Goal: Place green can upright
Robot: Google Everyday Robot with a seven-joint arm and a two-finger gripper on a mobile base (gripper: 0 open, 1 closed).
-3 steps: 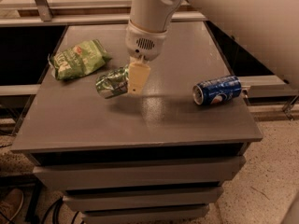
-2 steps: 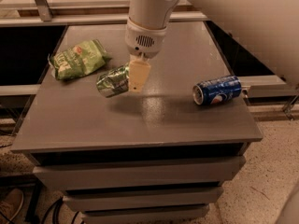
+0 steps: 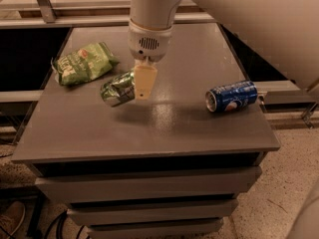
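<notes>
The green can point(image 3: 117, 87) is on its side, crumpled-looking and tilted, above the left middle of the grey table point(image 3: 164, 128). My gripper point(image 3: 143, 82) hangs straight down from the white arm, right at the can's right end, and overlaps that end. The can's right end is hidden behind the gripper. The can is held above the table.
A flat green snack bag point(image 3: 82, 62) lies at the back left of the table. A blue can with a red-white logo point(image 3: 232, 96) lies on its side near the right edge. Drawers sit below the tabletop. Dark gaps flank the table.
</notes>
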